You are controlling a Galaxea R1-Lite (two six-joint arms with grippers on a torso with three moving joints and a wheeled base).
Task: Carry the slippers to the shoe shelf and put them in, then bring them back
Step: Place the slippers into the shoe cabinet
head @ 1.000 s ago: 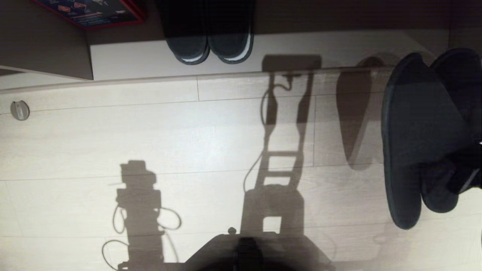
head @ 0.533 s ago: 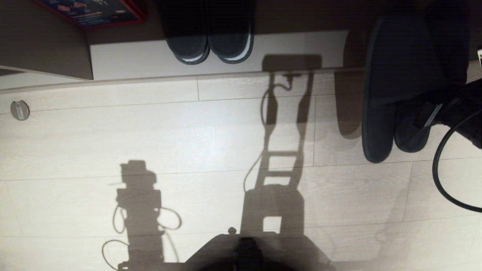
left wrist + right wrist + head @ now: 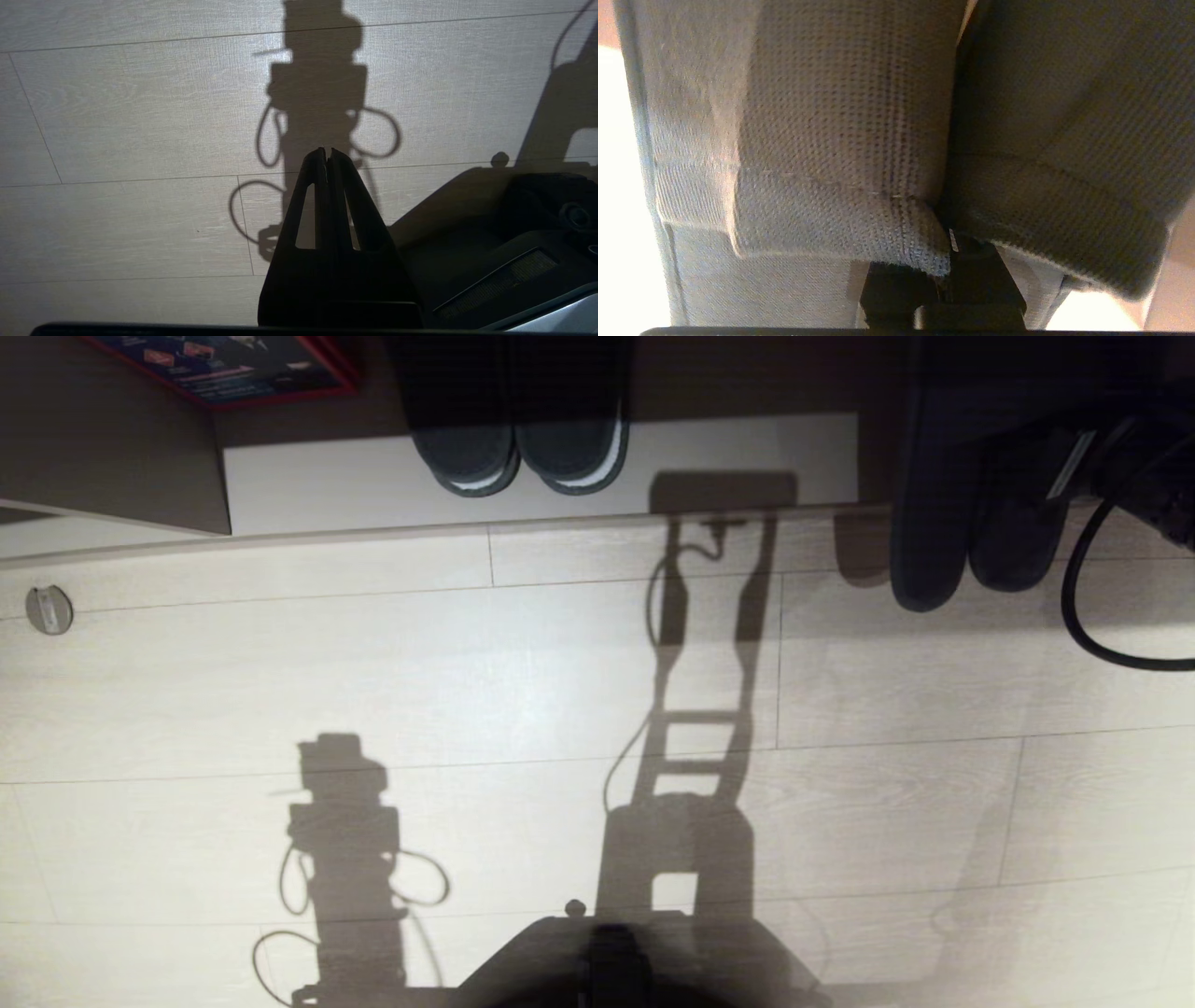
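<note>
1. The slippers (image 3: 971,513) hang as a pair at the far right of the head view, toes already in the dark mouth of the shoe shelf (image 3: 560,467), heels still out over the floor (image 3: 467,691).
2. Change over the last second: the pair was lower down the right side of the head view, out over the floor boards. It now sits up at the shelf's lip. The rest of the scene has not shifted, so the arm made the move and not the base.
3. The right gripper (image 3: 945,242) is clamped shut on the slippers. The right wrist view shows the two woven bands pinched together at the inner edges where the fingers meet.
4. A black cable (image 3: 1092,616) loops down from the right arm beside the heels.
5. The left gripper (image 3: 327,154) is closed on nothing, parked low over the floor beside the robot's base (image 3: 514,242). No part in this step.
6. A darker pair of slippers with pale rims (image 3: 523,448) already sits in the shelf, well to the left of the carried pair. A red-edged poster (image 3: 224,369) lies at the far left corner.
7. Judgement: the carry is all but done and the placing has begun. The pair looks clear of the darker pair, with free board between them.
8. Likely next: push a little deeper, lower to the shelf board, release. The return trip is still wholly ahead.
9. Risk: heels catching the raised lip on the way down, or one slipper slipping out of the pinch.
</note>
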